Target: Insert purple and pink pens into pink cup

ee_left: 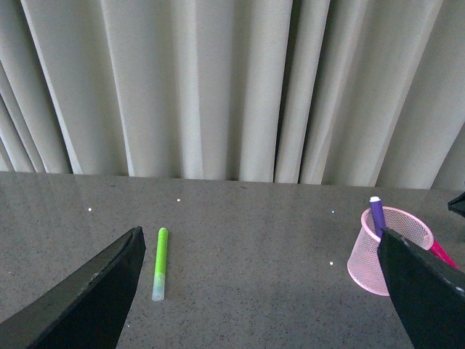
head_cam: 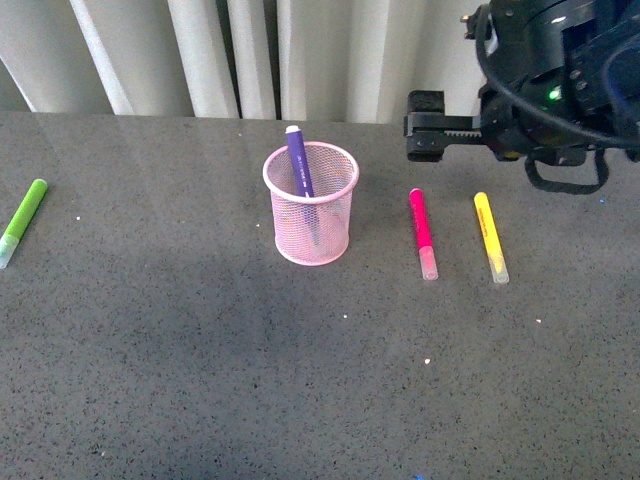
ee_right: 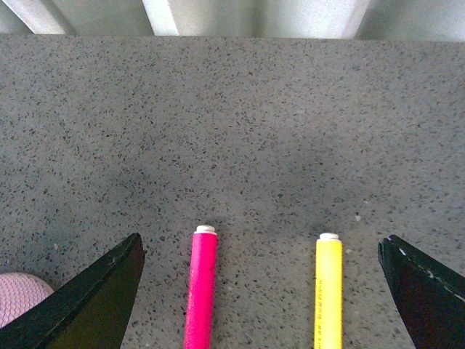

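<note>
The pink cup (head_cam: 311, 215) stands upright mid-table, and the purple pen (head_cam: 299, 160) leans inside it with its end above the rim. To the cup's right, the pink pen (head_cam: 422, 230) lies flat on the table, clear cap toward the front. My right gripper (head_cam: 421, 125) hovers open behind and above that pen. The right wrist view shows the pink pen (ee_right: 202, 291) between the open fingers, nearer one of them. My left gripper (ee_left: 261, 320) is open and holds nothing; the pink cup (ee_left: 363, 254) and purple pen (ee_left: 376, 214) sit beside one finger.
A yellow marker (head_cam: 490, 236) lies parallel to the pink pen, just right of it, and the yellow marker (ee_right: 328, 291) also falls between the right fingers. A lime-green marker (head_cam: 22, 220) lies at the far left. Curtains hang behind the table's back edge.
</note>
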